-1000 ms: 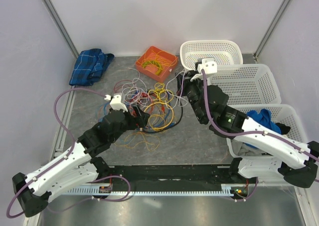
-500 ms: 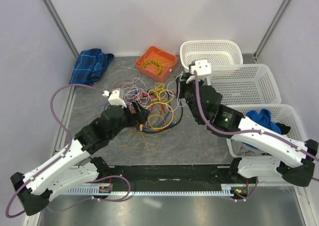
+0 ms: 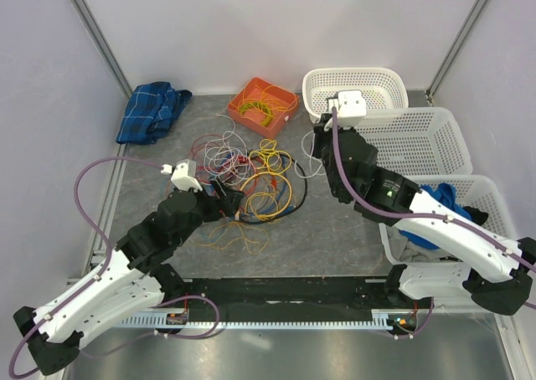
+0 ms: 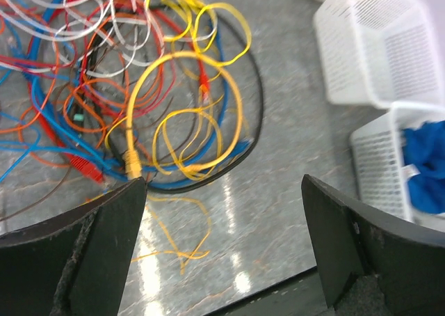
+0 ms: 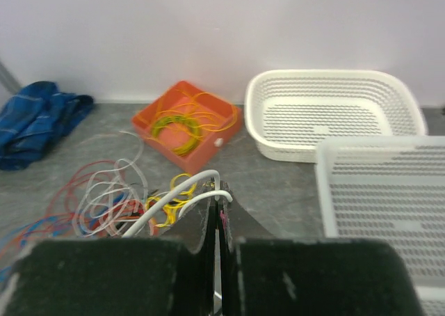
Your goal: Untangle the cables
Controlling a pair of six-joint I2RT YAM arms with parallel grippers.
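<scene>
The cables (image 3: 251, 177) lie in a loose tangle of yellow, red, blue, white and black at the middle of the grey tabletop (image 3: 318, 238) in my top view. They sit just in front of an orange tray (image 3: 280, 104) holding a yellow coil. A blue cloth (image 3: 151, 110) lies well off to the left, and white baskets (image 3: 355, 71) stand to the right. In my left wrist view, the left claw (image 4: 222, 184) is spread wide and grips nothing, its tips just short of the yellow loops at the heap's edge. In my right wrist view, the right claw (image 5: 217, 208) is pinched tight on a white cable (image 5: 174, 196), which trails left toward the tangle.
</scene>
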